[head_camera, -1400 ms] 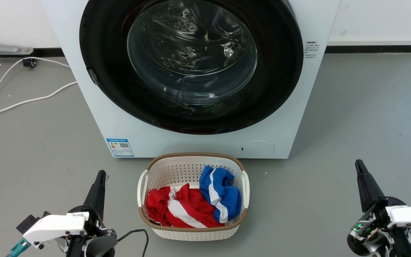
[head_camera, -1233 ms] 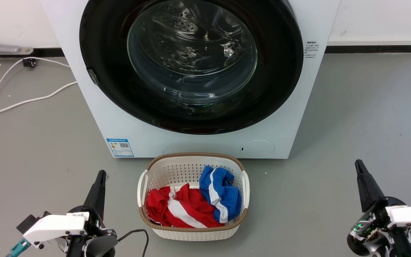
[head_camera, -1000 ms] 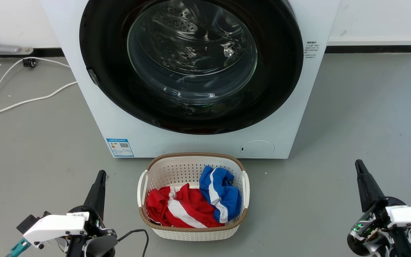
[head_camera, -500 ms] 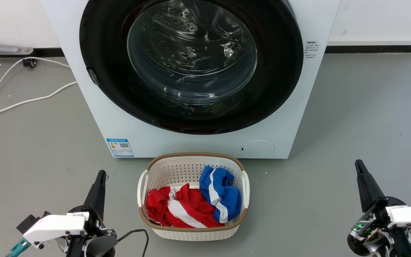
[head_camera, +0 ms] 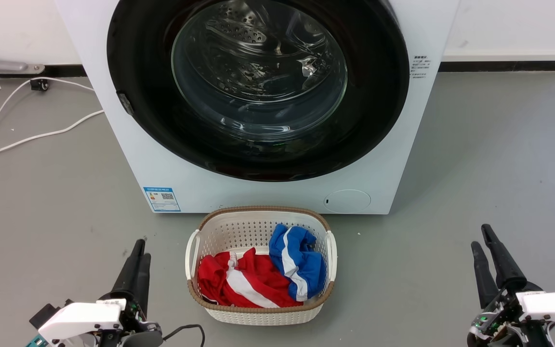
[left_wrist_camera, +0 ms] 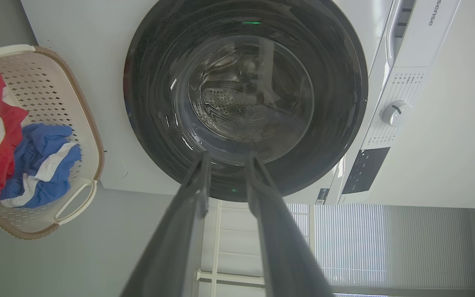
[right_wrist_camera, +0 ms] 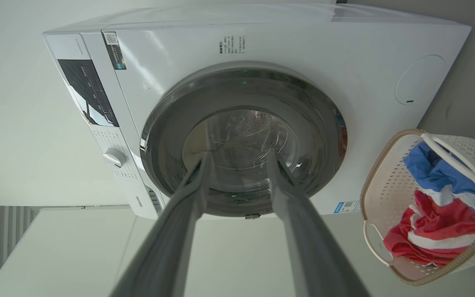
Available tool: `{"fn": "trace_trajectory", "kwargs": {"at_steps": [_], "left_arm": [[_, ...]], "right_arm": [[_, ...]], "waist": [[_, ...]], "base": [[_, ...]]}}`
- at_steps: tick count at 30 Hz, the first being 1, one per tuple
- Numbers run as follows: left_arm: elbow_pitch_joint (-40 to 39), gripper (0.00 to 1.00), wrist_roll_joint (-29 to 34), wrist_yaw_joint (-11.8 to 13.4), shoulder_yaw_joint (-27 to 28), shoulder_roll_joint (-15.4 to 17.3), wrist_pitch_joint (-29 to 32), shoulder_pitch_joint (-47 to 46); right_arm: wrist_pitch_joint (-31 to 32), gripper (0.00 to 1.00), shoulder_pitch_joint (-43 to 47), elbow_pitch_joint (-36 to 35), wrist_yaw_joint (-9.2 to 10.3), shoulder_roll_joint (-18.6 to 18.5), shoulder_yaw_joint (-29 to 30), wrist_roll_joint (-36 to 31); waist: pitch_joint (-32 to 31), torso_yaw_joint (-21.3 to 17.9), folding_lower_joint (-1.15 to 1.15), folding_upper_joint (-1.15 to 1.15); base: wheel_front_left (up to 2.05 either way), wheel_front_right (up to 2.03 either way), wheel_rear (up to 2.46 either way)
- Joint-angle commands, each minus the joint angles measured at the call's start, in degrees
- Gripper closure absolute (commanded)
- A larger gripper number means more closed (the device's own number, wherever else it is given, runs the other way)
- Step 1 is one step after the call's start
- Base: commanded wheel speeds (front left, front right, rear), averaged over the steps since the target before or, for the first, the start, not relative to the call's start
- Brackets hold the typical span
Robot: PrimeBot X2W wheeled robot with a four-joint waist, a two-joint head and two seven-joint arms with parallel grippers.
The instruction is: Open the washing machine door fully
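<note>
The white washing machine (head_camera: 258, 195) stands straight ahead, its blue label (head_camera: 162, 199) and round flap (head_camera: 348, 200) low on the front. The washing machine door (head_camera: 258, 86), glossy black with a bulging glass window, lies flat against the front, shut. A small grey tab (head_camera: 124, 103) sits on its left rim. My left gripper (head_camera: 142, 249) is open over the floor at lower left, far from the door (left_wrist_camera: 245, 95). My right gripper (head_camera: 480, 236) is open at lower right, nothing between its fingers. Both wrist views look along parted fingers (left_wrist_camera: 198, 181) (right_wrist_camera: 198, 181) at the door (right_wrist_camera: 243, 136).
A white basket (head_camera: 194, 241) with a brown woven rim sits on the floor right before the machine, holding red and blue clothes (head_camera: 263, 272). White cables (head_camera: 27, 137) trail over the grey floor at the left. Open floor lies on either side of the basket.
Both grippers have dropped lower in the head view, and each now shows two parted fingers where one thin profile showed before. The door and basket have not moved.
</note>
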State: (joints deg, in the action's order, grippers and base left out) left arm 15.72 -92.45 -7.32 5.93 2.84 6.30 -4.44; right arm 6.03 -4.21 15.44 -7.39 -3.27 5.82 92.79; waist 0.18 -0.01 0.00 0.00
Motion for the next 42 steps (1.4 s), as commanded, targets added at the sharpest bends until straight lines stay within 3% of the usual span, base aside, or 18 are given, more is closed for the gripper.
{"fn": "trace_trajectory", "kwargs": {"at_steps": [1, 12, 21, 33, 42], "left_arm": [[-1.37, 0.0, 0.43, -0.06, -0.75, 0.12, -0.63, -0.81], [-3.3, 0.0, 3.71, -0.08, -4.21, 0.22, -3.93, -0.75], [-5.48, 0.0, 14.99, -0.1, -5.46, 0.54, -6.18, -0.89], [-6.84, 0.0, 38.34, -0.13, -8.28, 2.39, -9.69, -0.23], [-6.8, 0.0, 46.85, -0.15, -10.08, 3.49, -11.38, -0.44]], "right_arm": [[-0.68, 0.0, -0.53, -1.32, -0.02, -0.05, -0.44, -0.37], [-3.89, 0.0, 0.98, -2.64, -0.03, -0.33, -1.99, -5.8], [-6.1, 0.0, 1.73, -4.85, -0.04, -1.04, -2.58, -18.28], [-7.75, 0.0, 3.69, -8.73, -0.06, -0.94, -3.51, -42.18], [-7.28, 0.0, 4.87, -10.93, -0.07, -0.52, -3.17, -51.25]], "waist": [[0.02, -0.02, 0.0, 0.0], [0.01, 0.04, 0.0, 0.0], [0.0, 0.11, 0.0, 0.0], [-0.23, 0.11, 0.0, 0.0], [-0.29, 0.4, 0.0, 0.0]], "base": [[0.0, 0.0, 0.0], [0.0, 0.0, 0.0], [0.0, 0.0, 0.0], [0.0, 0.0, 0.0], [0.0, 0.0, 0.0]]}}
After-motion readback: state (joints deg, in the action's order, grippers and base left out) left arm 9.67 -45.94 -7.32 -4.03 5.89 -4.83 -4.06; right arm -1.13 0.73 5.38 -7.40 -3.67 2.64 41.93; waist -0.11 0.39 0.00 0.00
